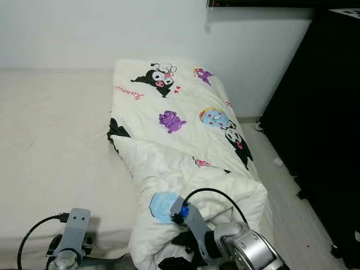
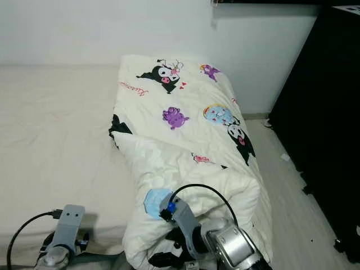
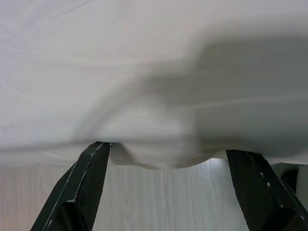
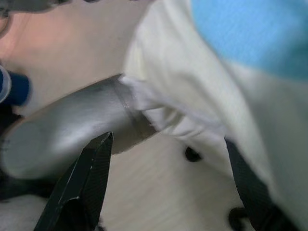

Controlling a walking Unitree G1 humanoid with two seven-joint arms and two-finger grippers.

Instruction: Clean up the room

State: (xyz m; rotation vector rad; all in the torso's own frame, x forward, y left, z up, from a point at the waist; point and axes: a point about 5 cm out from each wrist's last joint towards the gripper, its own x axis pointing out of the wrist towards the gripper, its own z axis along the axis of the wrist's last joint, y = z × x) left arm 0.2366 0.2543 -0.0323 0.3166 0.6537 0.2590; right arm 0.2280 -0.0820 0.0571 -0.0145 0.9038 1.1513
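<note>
I am looking at a cream comforter (image 1: 185, 140) printed with cartoon figures. It is lying folded along the robot's right side of the bed, running from the white wall (image 1: 112, 34) down to the foot, where its near end is bunching up and hanging over the edge. The rest of the mattress (image 1: 50, 146), under a plain off-white sheet, is showing to the left of it. A black cabinet (image 1: 320, 112) is standing to the right, with a strip of pale wood floor (image 1: 287, 202) lying between it and the bed.

The right arm is reaching in from the bottom of the head views, its wrist with a black cable and blue connector sitting against the near end of the comforter, just beside a light blue printed patch (image 1: 163, 206). In the right wrist view, the right gripper (image 4: 168, 187) is standing with its fingers wide apart, holding nothing; comforter fabric is hanging close in front of it, and a silver arm segment (image 4: 67, 139) is crossing the view behind the fingers.

The left arm is sitting low at the foot of the bed, left of the comforter. In its wrist view, the left gripper (image 3: 173, 192) is also spread wide and empty, with the sheet's overhanging edge (image 3: 154, 96) directly ahead of the fingertips and floor below.
</note>
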